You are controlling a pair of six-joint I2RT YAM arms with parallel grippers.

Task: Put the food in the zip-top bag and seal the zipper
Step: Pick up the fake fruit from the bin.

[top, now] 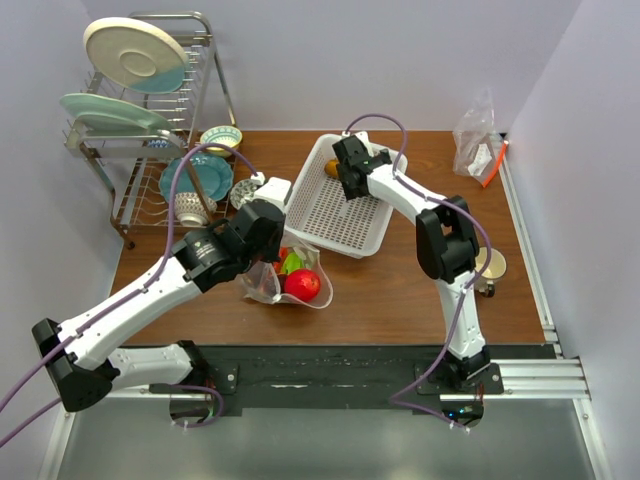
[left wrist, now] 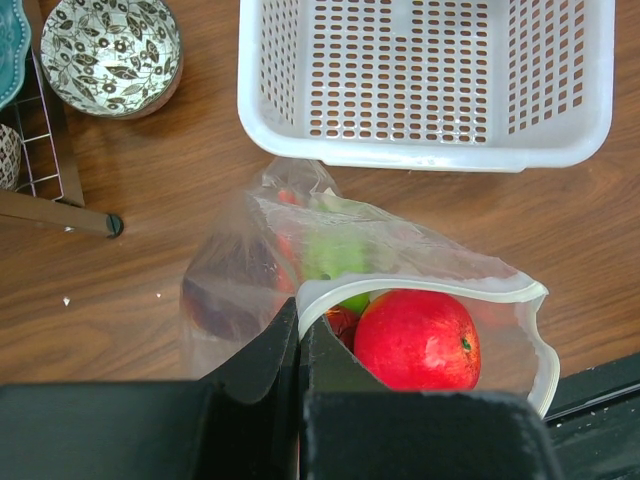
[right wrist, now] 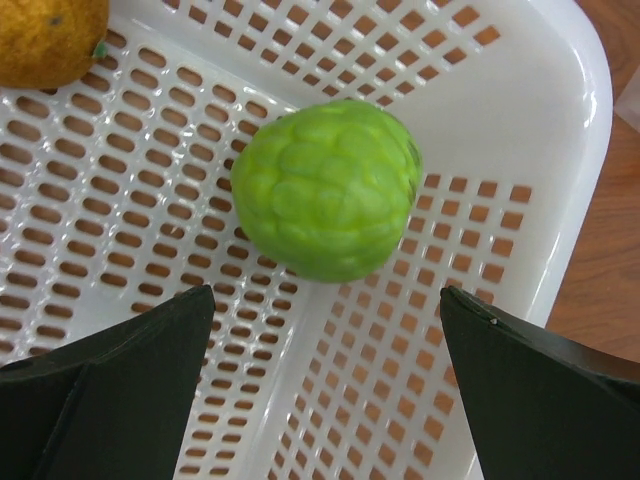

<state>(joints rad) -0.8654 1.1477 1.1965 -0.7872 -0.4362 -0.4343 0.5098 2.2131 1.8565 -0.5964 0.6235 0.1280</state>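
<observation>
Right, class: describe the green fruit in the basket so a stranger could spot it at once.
Find the white perforated plastic basket in the middle of the brown wooden table. At its far end, under the right arm's open fingers, lies a round toy fruit. Unlike the orange-yellow fruit beside it, it is light green and knobbly.

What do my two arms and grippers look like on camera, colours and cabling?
The left arm and right arm are white shells with black joint housings; a thin purple cable loops along each. The left gripper and right gripper have flat black wedge-shaped fingers. A small white marking is visible on the left wrist's black housing.
</observation>
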